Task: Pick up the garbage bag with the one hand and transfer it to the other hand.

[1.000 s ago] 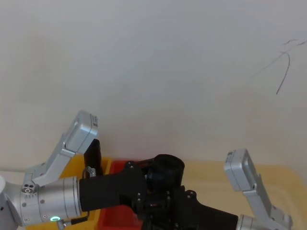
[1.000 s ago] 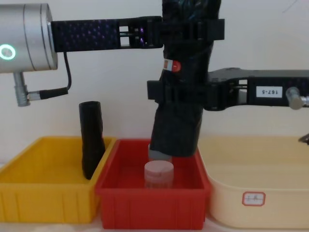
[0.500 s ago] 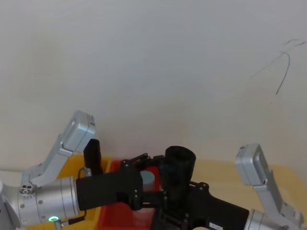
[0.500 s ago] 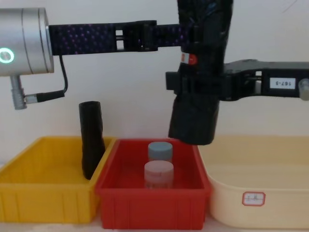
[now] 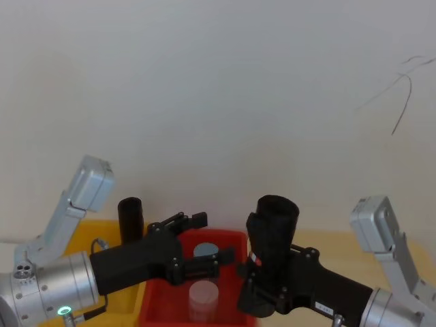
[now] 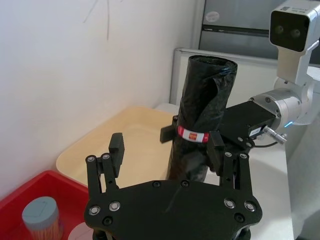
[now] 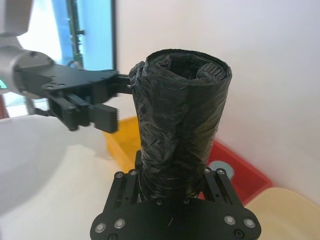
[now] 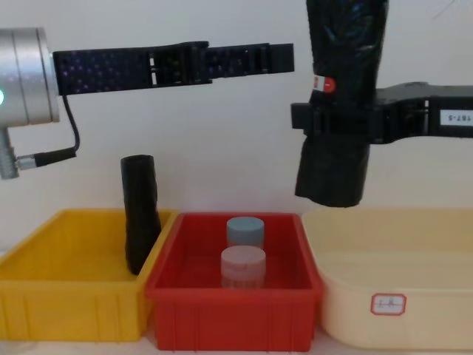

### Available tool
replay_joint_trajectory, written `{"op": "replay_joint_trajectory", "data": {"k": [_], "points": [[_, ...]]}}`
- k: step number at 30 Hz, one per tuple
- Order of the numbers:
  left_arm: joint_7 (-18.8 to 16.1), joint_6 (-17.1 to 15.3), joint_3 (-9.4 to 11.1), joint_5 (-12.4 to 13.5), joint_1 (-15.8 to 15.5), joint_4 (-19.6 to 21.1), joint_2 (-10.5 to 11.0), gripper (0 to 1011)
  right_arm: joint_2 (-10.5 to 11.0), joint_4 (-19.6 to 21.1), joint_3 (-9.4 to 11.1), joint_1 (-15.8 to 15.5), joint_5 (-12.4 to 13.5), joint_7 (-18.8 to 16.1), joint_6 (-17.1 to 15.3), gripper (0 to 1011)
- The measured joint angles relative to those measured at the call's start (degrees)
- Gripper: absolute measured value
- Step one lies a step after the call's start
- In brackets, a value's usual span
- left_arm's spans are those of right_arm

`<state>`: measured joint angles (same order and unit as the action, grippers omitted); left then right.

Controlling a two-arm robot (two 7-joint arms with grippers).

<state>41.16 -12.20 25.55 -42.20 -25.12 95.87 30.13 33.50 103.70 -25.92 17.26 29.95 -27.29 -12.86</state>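
Black bag (image 8: pixel 338 89) is hanging upright above the cream tub (image 8: pixel 443 310), the right gripper (image 8: pixel 310 120) clamping its middle, while the left gripper (image 8: pixel 277 59) is hovering near its left side, jaws apart and empty

Chest view — top of garbage bag (image 8: pixel 346 44) cut off

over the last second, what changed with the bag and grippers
The left gripper let go of the garbage bag and drew back to the robot's left, open. The right gripper, shut on the bag, carried it rightward and up, from over the red bin toward the cream tub. The slim black roll and both jars stayed put.
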Motion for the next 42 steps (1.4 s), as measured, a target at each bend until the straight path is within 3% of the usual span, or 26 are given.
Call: {"op": "replay_joint_trajectory", "data": {"k": [9, 18, 26, 42], "points": [[-1.29, -0.07, -1.34, -2.12, 1.72, 0.47, 0.42, 1001, -0.19, -0.29, 0.99, -0.20, -1.30, 3.45, -0.97, 520], [-3.70, 1.10, -2.03, -2.33, 3.33, 1.00, 0.91, 1001, -1.31, -0.99, 2.06, -0.44, -3.50, 8.48, -2.30, 520], [-7.66, 2.47, -2.14, -0.60, 4.43, 0.48, 0.76, 1001, -2.91, -2.99, 2.76, 0.23, -6.21, 13.31, -3.53, 520], [-16.74, 4.32, -1.22, 4.35, 5.30, -5.41, -2.14, 1001, -3.87, -7.84, 2.69, 3.00, -9.69, 15.68, -5.18, 520]]}}
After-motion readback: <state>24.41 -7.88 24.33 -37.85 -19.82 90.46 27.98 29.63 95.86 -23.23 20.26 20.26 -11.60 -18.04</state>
